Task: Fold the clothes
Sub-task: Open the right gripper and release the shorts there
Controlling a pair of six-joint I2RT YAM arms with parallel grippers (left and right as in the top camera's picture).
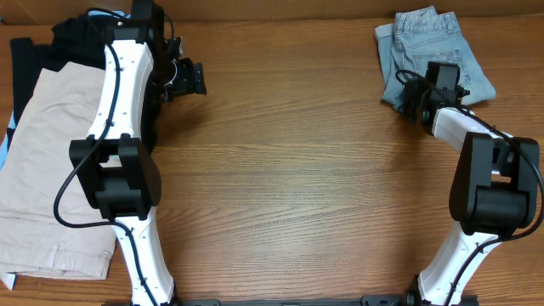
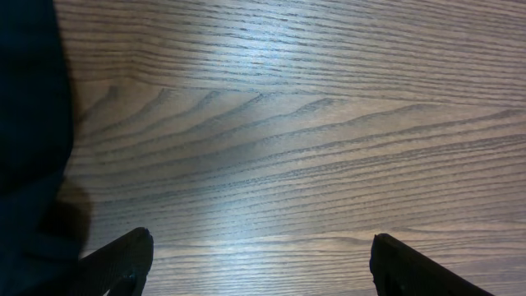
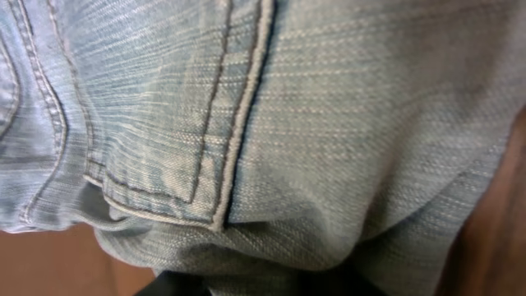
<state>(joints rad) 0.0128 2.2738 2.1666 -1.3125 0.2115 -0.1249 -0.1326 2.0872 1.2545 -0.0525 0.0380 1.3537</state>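
The light blue denim shorts (image 1: 429,42) lie folded in a bundle at the table's far right corner. My right gripper (image 1: 408,100) sits at their near left corner. In the right wrist view the denim (image 3: 329,123) fills the frame with a pocket seam, and the cloth bunches over the dark jaws (image 3: 246,289), which are partly open and letting it go. My left gripper (image 1: 191,78) is open and empty over bare wood at the far left; in the left wrist view its two fingertips (image 2: 259,263) stand wide apart above the table.
Beige khaki shorts (image 1: 51,170) lie spread along the left edge. A black garment (image 1: 72,38) lies behind them, under the left arm, and shows at the left of the left wrist view (image 2: 25,123). Bare wooden table (image 1: 297,170) spans the middle.
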